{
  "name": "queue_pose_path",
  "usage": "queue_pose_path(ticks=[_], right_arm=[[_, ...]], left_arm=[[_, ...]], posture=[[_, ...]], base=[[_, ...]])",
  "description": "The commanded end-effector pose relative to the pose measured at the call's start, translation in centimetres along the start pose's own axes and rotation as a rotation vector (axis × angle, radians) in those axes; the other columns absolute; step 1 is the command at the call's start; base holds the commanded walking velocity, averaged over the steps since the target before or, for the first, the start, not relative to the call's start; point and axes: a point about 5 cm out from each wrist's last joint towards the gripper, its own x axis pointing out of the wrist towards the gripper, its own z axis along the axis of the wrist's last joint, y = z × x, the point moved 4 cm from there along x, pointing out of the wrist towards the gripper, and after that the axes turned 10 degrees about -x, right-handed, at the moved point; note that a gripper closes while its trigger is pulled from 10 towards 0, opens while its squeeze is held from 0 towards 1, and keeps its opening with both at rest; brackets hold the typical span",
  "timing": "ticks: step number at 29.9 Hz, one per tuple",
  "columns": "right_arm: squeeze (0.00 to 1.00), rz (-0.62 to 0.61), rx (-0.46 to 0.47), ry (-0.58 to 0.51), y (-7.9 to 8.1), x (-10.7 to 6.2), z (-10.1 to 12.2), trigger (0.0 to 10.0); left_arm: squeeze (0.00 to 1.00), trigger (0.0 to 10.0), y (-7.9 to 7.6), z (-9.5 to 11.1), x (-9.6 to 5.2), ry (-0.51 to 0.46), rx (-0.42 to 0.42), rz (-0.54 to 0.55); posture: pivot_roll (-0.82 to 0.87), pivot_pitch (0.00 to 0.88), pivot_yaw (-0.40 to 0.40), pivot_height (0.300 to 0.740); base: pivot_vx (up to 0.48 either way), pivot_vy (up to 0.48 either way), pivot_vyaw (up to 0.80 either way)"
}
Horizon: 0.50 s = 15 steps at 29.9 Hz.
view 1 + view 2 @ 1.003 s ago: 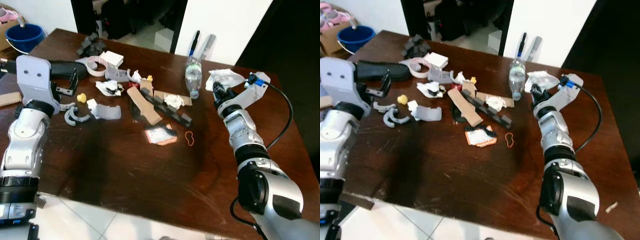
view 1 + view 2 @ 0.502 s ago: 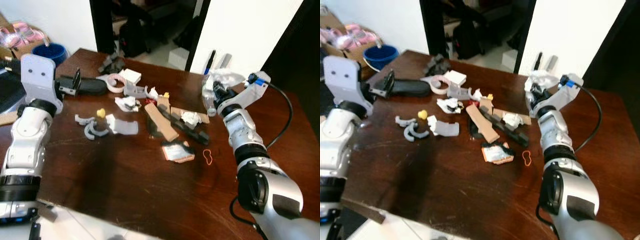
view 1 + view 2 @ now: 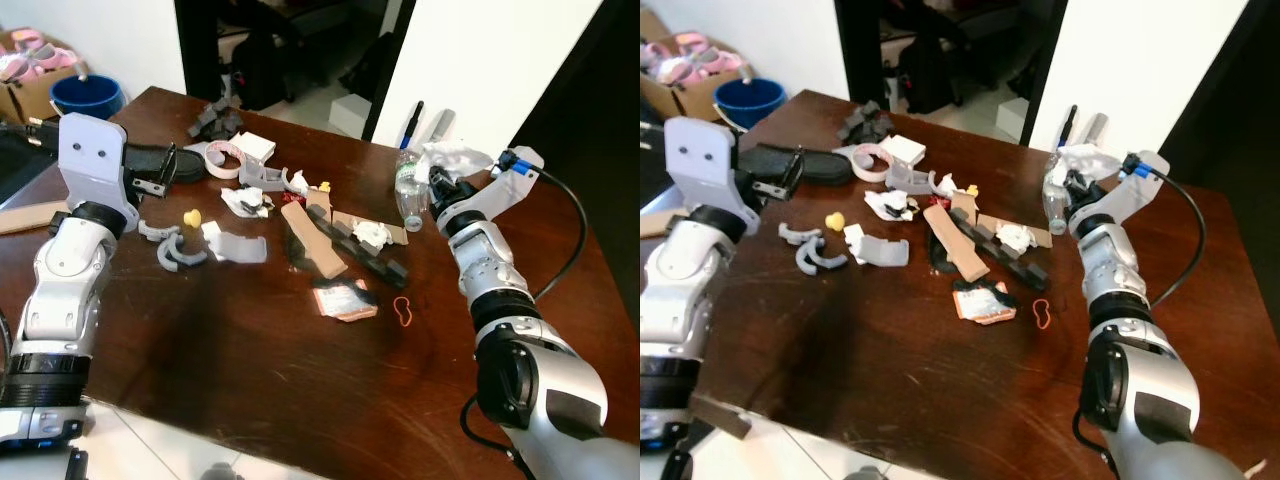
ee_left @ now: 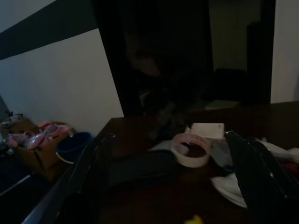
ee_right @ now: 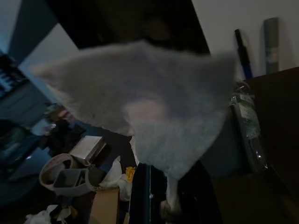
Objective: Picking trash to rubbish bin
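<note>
Trash is strewn over the dark wooden table (image 3: 250, 350): a cardboard strip (image 3: 308, 238), a black strip (image 3: 365, 250), an orange wrapper (image 3: 345, 298), white scraps (image 3: 245, 200), a tape roll (image 3: 222, 158) and a clear bottle (image 3: 405, 195). My right gripper (image 3: 441, 183) is at the far right of the table, beside the bottle, shut on a crumpled white tissue (image 3: 452, 158). That tissue (image 5: 154, 121) hangs right before the right wrist camera. My left gripper (image 3: 160, 172) is open over the table's left edge, by a long black case (image 4: 140, 168).
A blue bucket (image 3: 85, 95) and a cardboard box (image 3: 20, 85) stand on the floor beyond the table's far left corner. Grey curved pieces (image 3: 170, 250), a yellow bit (image 3: 190, 216) and a red rubber band (image 3: 403, 310) lie among the trash. The near half of the table is bare.
The whole picture has swung sideways and back, so the camera moved. Both arms keep much the same pose, and the right gripper stays on the white tissue.
</note>
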Motion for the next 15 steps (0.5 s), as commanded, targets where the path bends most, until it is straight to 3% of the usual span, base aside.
queue_pose_path(ticks=[1,10,15], right_arm=[[0.0,-0.028,-0.012,0.011,-1.0,-0.4,-0.4,10.0],[0.0,-0.065,-0.129,0.033,-1.9,-0.7,-0.4,10.0],[0.0,-0.105,-0.193,0.086,-3.1,-1.3,-1.0,10.0]], left_arm=[[0.0,10.0,-1.2,-1.0,0.0,0.029,-0.05,-0.047],[0.0,10.0,-3.4,-1.7,-0.1,0.051,-0.081,-0.211],[0.0,10.0,-3.0,-2.2,0.3,0.083,-0.058,-0.245]], posture=[[0.15,0.132,-0.075,0.74],[0.13,0.154,-0.084,0.74],[0.11,0.174,-0.087,0.74]], base=[[0.0,0.0,0.0],[0.0,0.0,0.0],[0.0,0.0,-0.16]])
